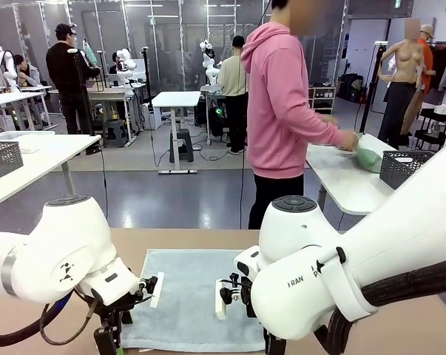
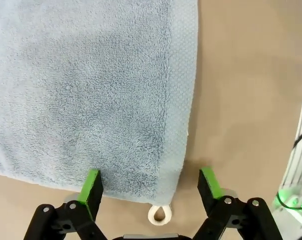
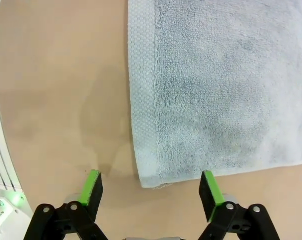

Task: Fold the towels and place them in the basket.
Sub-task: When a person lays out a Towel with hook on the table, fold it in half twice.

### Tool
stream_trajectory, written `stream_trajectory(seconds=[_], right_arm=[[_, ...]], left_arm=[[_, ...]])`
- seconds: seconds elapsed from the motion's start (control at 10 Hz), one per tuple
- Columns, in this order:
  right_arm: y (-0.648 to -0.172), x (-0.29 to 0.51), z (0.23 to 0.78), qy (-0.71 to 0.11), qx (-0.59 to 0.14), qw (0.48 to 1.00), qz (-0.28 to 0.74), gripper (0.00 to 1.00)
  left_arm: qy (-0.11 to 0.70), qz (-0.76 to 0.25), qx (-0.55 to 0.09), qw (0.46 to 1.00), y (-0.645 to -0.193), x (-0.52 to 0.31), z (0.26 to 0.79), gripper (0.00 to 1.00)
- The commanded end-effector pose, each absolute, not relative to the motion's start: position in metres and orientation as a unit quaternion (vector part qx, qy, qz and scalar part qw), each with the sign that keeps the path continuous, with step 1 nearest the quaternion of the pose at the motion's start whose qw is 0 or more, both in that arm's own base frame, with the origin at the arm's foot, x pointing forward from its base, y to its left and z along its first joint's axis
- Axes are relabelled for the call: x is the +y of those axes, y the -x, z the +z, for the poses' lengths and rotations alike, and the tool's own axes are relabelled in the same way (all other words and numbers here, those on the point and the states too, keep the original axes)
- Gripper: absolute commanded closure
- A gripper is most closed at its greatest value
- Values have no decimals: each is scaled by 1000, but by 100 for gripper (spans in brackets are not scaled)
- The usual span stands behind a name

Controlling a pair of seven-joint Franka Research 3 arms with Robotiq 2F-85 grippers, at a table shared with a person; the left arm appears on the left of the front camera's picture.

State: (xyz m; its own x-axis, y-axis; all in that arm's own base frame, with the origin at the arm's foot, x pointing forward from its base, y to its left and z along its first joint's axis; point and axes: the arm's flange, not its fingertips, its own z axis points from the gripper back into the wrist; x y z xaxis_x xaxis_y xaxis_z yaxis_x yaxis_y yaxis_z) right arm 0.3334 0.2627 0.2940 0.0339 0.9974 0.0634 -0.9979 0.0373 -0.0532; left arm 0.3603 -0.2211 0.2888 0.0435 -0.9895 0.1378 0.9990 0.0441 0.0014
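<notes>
towel (image 1: 197, 296): flat on the desk (image 2: 241, 100), at its robot-side edge.
left fingers (image 2: 92, 187): spread, holding nothing, straddling the near-left corner with the loop (image 2: 160, 214).
right fingers (image 3: 93, 186): spread, holding nothing, straddling the near-right corner.
nearer arm: each to its own corner.

Room check for you: glossy grey floor (image 1: 171, 200) beyond the tan desk (image 1: 193, 238). White desks: left desk (image 1: 38, 159), centre desk (image 1: 176, 98), right desk (image 1: 341, 185), more at the back left. Glass partitions (image 1: 134, 22) line the far side. Dark stool (image 1: 184, 144) under the centre desk.
</notes>
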Motion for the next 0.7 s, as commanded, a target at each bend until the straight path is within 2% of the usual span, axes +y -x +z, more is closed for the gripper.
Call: stream_trajectory(seconds=[0.0,0.1,0.2,0.4,0.5,0.6], right_arm=[[-309,246,289,6,-39,718,695,41],[-309,246,288,6,-38,717,696,71],[-311,246,286,3,-42,718,695,100],[-313,248,285,-2,-43,716,697,100],[-316,248,285,-1,-44,718,695,97],[-316,247,286,-2,-45,719,694,100]], left_arm=[[30,-686,-63,725,-287,-184,270,63],[29,-684,-63,726,-286,-183,270,91],[28,-683,-65,727,-285,-182,270,100],[27,-683,-64,727,-283,-183,271,100],[24,-684,-66,726,-283,-184,272,93],[24,-684,-66,726,-282,-184,272,100]])
